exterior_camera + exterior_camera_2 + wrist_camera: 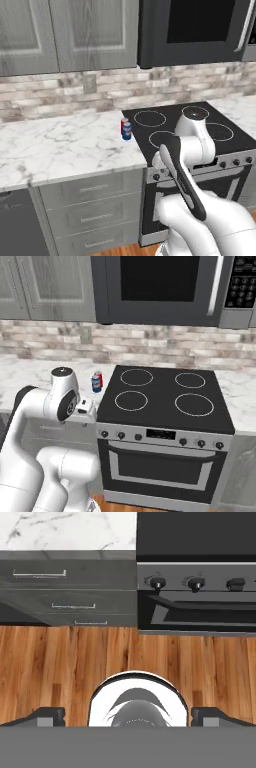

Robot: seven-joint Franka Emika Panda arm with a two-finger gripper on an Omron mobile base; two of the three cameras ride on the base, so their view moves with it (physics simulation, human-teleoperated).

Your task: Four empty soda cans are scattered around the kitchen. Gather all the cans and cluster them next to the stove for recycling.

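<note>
Now: jaws wide, two cans parked by the stove

I see my gripper (128, 717) spread fully apart, holding nothing, pointing down at the wood floor (65, 662) before the grey drawers (70, 592) and oven door (200, 612). On the marble counter (60, 145), a blue can (127, 131) and a red can (123, 125) stand touching, just beside the stove (150, 135) at its left edge. My arm (187, 145) covers part of the cooktop. The microwave (165, 286) above is cut off at the top.
</note>
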